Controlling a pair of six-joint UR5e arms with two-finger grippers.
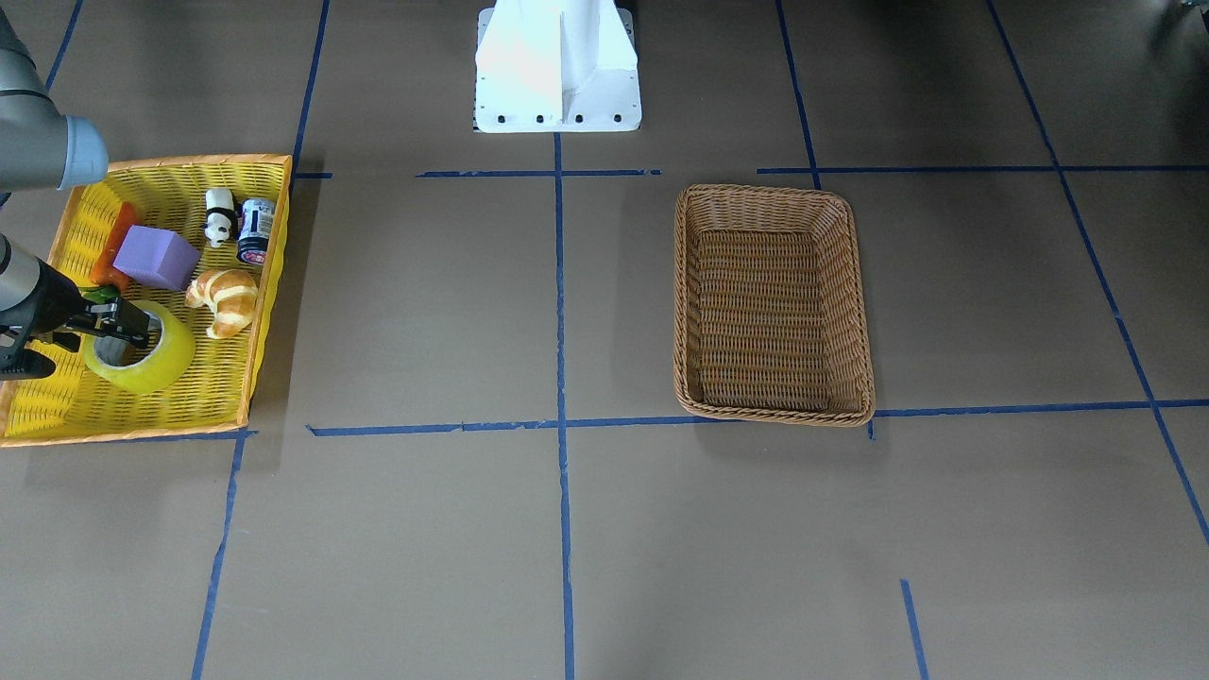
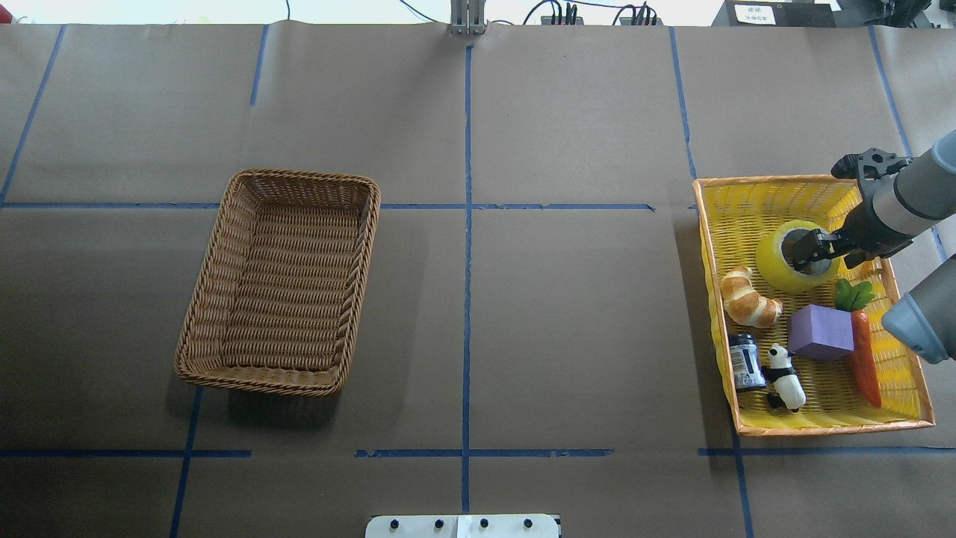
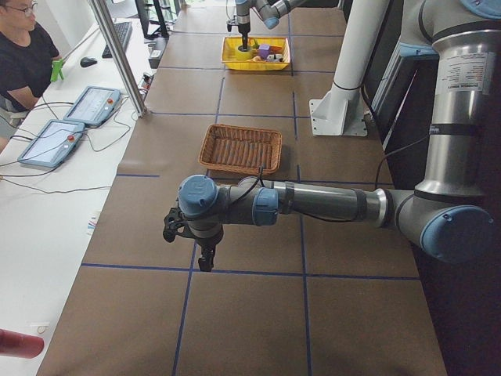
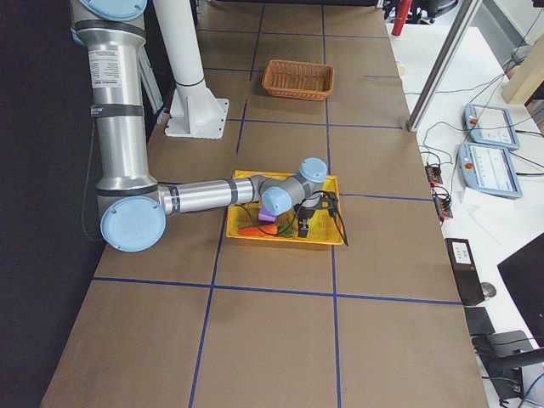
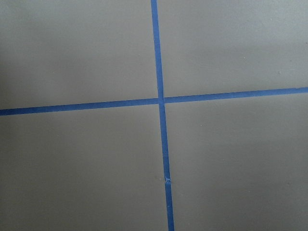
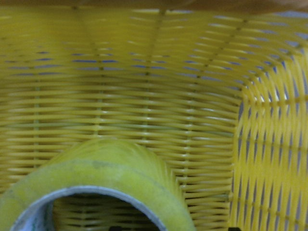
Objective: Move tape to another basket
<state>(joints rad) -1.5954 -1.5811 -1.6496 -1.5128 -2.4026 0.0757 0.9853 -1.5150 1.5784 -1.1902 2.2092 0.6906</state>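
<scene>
The tape (image 2: 777, 270), a wide yellow roll with a white core, lies flat in the bright yellow basket (image 2: 821, 430) at the table's right. My right gripper (image 2: 811, 250) is down over the roll, open, with one finger in the core hole and the other outside the roll's wall. The right wrist view shows the tape's rim (image 6: 96, 168) close below. The brown wicker basket (image 2: 205, 299) stands empty at the left. My left gripper (image 3: 205, 265) hovers over bare table, seen only in the exterior left view, so I cannot tell if it is open or shut.
The yellow basket also holds a croissant (image 2: 747, 299), a purple block (image 2: 820, 332), a carrot (image 2: 866, 359), a panda figure (image 2: 784, 370) and a small can (image 2: 745, 362). Blue tape lines cross the brown paper table (image 2: 567, 329).
</scene>
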